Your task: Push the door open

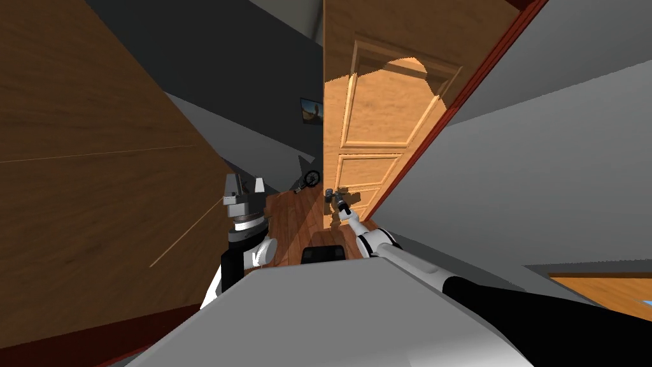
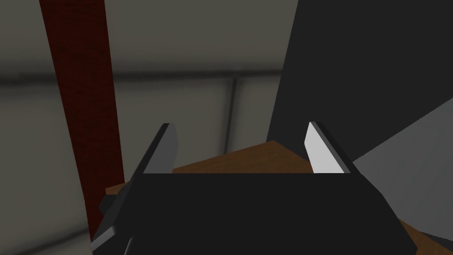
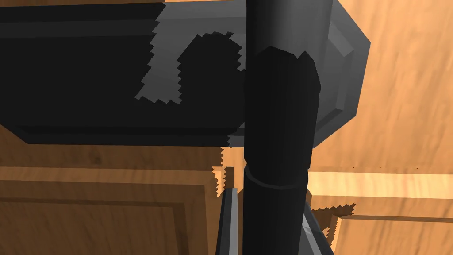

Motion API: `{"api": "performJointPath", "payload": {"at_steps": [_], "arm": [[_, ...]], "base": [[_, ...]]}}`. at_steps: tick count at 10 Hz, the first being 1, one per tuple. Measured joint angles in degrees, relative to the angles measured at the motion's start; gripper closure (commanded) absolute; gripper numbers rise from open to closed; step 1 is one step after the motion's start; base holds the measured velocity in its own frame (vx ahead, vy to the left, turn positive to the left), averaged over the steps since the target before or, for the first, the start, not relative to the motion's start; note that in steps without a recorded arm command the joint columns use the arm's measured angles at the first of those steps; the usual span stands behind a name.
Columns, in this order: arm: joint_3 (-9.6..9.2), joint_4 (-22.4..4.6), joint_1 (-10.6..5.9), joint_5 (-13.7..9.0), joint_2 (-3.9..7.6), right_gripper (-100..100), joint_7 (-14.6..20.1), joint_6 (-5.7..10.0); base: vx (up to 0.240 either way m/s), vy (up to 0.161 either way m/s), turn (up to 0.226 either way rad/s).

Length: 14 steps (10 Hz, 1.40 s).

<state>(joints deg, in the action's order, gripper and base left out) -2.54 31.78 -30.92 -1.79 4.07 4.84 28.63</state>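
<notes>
Panelled wooden door (image 1: 375, 127), right claw (image 1: 339, 202) clenched on its dark handle (image 3: 278, 110), left claw (image 1: 246, 186) released.

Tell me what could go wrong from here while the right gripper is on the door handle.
1. The right gripper is clamped on the dark door handle. As the door swings, the handle's arc may twist the wrist or pull it free.
2. The right arm looks stretched well forward and may run out of reach unless the base follows.
3. The open left gripper is raised near the wooden panel on my left and could clip it if I advance.
</notes>
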Motion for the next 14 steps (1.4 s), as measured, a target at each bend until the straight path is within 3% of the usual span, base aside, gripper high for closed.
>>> {"api": "performJointPath", "payload": {"at_steps": [1, 2, 3, 5, 6, 7, 9, 10, 11, 13, 14], "arm": [[0.5, 3.6, 2.27, -0.1, 0.22, 100, -0.4, -1.63], [1.03, 3.6, 1.91, -0.3, 0.55, 100, -0.6, -1.85], [1.56, 0.3, -0.32, -0.6, 0.8, 100, -0.6, 0.12], [2.82, -5.3, -2.83, -1.1, 1.45, 100, -0.7, 2.98], [2.91, -2.0, -0.89, -1.1, 1.42, 100, -1.0, 1.44], [3.43, -0.4, 0.08, -1.2, 1.33, 100, -1.4, 0.12], [4.74, -3.0, -0.99, -1.8, 1.98, 100, -1.7, 1.12], [5.07, -3.0, -1.01, -1.9, 2.36, 100, -1.6, 1.36], [5.17, -1.2, -0.35, -1.9, 2.53, 100, -1.6, 0.63], [6.22, -1.5, -0.44, -2.3, 2.83, 100, -2.0, 0.5], [6.8, -0.4, 0.36, -2.5, 2.82, 100, -2.4, -0.04]], "base": [[0.102, 0.128, -0.06], [0.03, 0.034, -0.003], [0.104, 0.117, -0.035], [0.087, 0.087, -0.046], [0.108, 0.105, -0.067], [0.127, 0.15, -0.093], [0.124, 0.127, -0.055], [0.048, 0.047, -0.011], [0.083, 0.087, -0.029], [0.128, 0.139, -0.088], [0.14, 0.172, -0.086]]}}
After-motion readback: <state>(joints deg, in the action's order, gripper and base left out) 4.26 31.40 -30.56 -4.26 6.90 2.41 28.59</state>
